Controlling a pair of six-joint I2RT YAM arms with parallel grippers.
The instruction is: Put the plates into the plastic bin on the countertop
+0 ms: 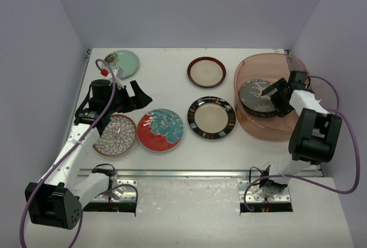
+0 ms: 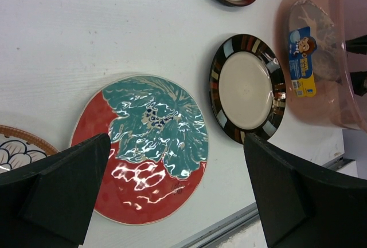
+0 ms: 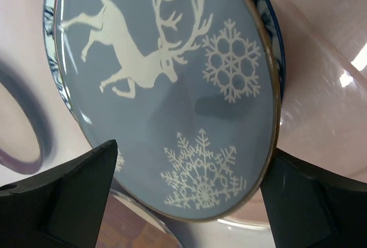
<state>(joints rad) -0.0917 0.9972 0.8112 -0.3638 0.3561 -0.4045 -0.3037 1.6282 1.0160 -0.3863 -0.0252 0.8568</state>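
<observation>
Plainly, white countertop [image 1: 165,85] bounded by lavender walls [image 1: 189,7].

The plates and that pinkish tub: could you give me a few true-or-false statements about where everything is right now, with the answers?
1. The deer plate lies inside the plastic bin. True.
2. The red-teal floral plate is in the bin too. False: it lies on the countertop, beside the black-rimmed plate.
3. The right gripper is clamped on the deer plate. False: its jaws stand open.
4. The left gripper is open and holds nothing. True.
5. Only one plate lies outside the bin. False: five lie on the countertop.
</observation>
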